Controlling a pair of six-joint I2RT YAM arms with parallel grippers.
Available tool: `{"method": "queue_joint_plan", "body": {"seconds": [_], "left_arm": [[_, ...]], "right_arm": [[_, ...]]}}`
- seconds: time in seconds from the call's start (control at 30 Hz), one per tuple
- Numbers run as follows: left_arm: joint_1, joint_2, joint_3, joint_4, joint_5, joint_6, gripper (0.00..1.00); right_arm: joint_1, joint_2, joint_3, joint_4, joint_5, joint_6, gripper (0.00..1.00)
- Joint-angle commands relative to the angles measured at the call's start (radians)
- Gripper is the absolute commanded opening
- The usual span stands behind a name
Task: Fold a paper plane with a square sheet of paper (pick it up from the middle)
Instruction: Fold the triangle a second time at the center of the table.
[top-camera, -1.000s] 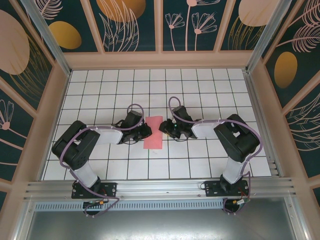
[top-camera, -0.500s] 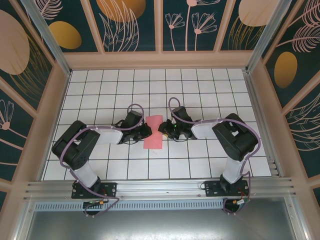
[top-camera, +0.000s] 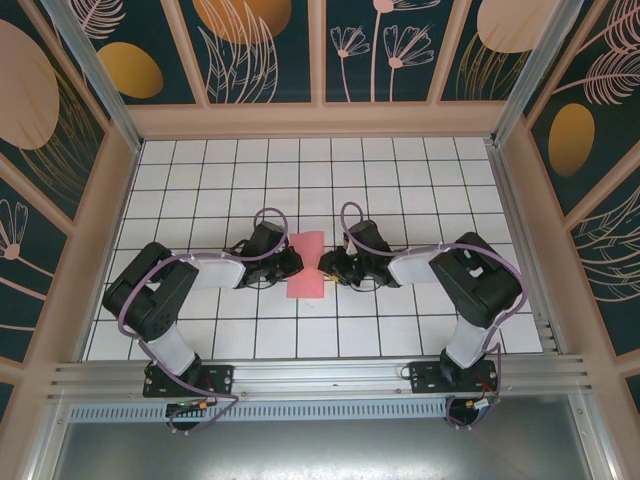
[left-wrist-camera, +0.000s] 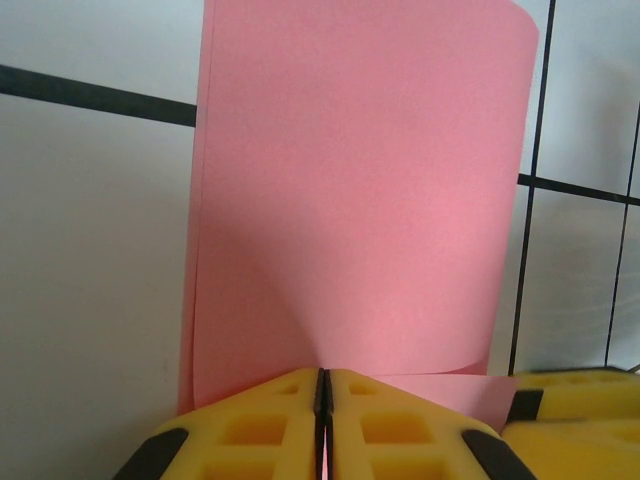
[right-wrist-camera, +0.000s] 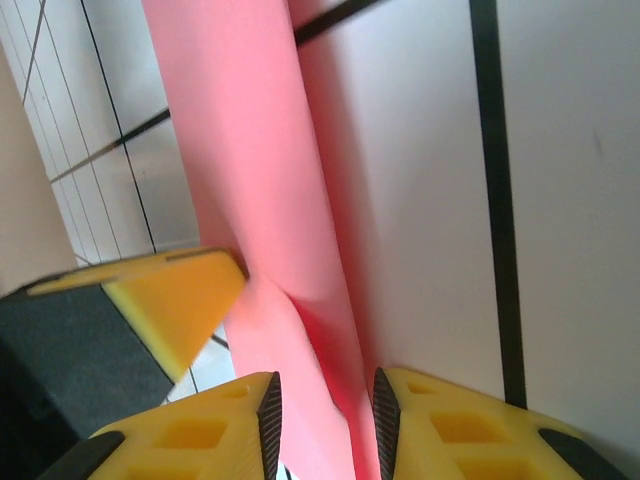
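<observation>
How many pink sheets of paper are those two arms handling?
1. The square sheet of paper lies mid-table, folded over; the left gripper is shut on one edge, the right gripper straddles the opposite edge. Another sheet beneath would be hidden.

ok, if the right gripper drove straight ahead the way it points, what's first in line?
The pink paper sheet: it already sits between the right gripper's fingers; I can't tell if it's clamped. Just past it is the left gripper, shut on the sheet's opposite edge.
</observation>
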Motion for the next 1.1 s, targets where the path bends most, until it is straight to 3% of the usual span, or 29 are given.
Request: {"method": "queue_joint_plan", "body": {"seconds": [0.0,0.37,0.77,1.07], "left_arm": [[0.003,-0.017,-0.008,-0.053,-0.029,0.009,0.12],[0.004,-0.022,-0.012,-0.054,-0.034,0.004,0.13],[0.004,-0.025,-0.008,-0.062,-0.054,-0.002,0.12],[0.003,-0.027,-0.017,-0.06,-0.055,-0.004,0.12]], "right_arm": [[0.008,-0.034,-0.026,0.064,-0.05,0.007,0.34],[0.008,-0.021,-0.012,0.088,-0.072,0.019,0.35],[0.011,0.004,0.041,-0.071,0.028,-0.001,0.37],[0.03,0.041,0.083,-0.05,-0.011,0.01,0.35]]}}
